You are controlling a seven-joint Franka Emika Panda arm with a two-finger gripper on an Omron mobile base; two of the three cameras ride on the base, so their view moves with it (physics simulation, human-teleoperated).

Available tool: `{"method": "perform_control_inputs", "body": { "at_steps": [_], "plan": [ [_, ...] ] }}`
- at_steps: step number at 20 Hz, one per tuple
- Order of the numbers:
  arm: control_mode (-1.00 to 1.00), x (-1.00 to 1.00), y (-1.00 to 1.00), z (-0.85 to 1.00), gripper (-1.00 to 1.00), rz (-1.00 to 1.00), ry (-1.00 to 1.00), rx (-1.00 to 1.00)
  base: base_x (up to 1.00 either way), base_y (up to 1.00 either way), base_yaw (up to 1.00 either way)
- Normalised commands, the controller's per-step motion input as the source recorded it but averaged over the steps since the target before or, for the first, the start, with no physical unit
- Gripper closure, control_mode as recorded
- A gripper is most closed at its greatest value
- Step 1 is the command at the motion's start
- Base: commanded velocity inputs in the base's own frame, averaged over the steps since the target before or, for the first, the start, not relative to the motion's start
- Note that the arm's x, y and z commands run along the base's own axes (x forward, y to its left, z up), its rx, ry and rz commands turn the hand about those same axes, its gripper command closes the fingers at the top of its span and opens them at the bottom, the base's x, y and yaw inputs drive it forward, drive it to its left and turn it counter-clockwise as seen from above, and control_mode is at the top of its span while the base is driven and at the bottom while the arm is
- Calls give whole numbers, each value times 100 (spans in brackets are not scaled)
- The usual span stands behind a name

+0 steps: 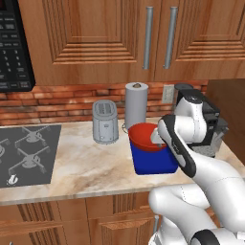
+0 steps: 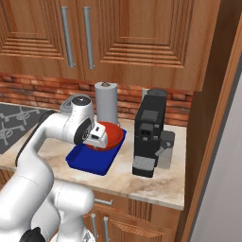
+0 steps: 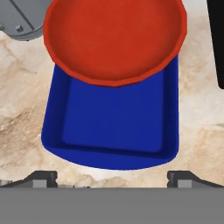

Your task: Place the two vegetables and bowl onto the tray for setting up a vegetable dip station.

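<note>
The arm bends forward over the counter point(image 1: 86, 167), its hand pointing down above the tray point(image 3: 113, 131). The gripper point(image 3: 112, 177) hangs over the tray's near edge, fingers spread wide and holding nothing. The bowl point(image 3: 116, 37) sits on the tray's far end, overlapping its rim, beside the toaster point(image 1: 105, 122).

A glossy red bowl point(image 3: 114, 37) sits in a deep blue tray point(image 3: 111, 127) below my dark finger tips point(image 3: 41, 178). The counter point(image 1: 86, 165) is mottled beige marble. Nearby: a silver-grey toaster point(image 1: 105, 122), a black coffee machine point(image 2: 149, 132), red-brown brick backsplash point(image 1: 62, 103).
</note>
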Motion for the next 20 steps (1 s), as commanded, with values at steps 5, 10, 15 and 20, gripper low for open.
{"method": "perform_control_inputs", "body": {
  "at_steps": [5,10,15,20],
  "plan": [
    [100,0,0,0,-100,0,0,0,-11,0,0],
    [100,0,0,0,-100,0,0,0,-47,0,0],
    [100,0,0,0,-100,0,0,0,-35,8,0],
    [100,0,0,0,-100,0,0,0,-17,43,-3]
  ]
}}
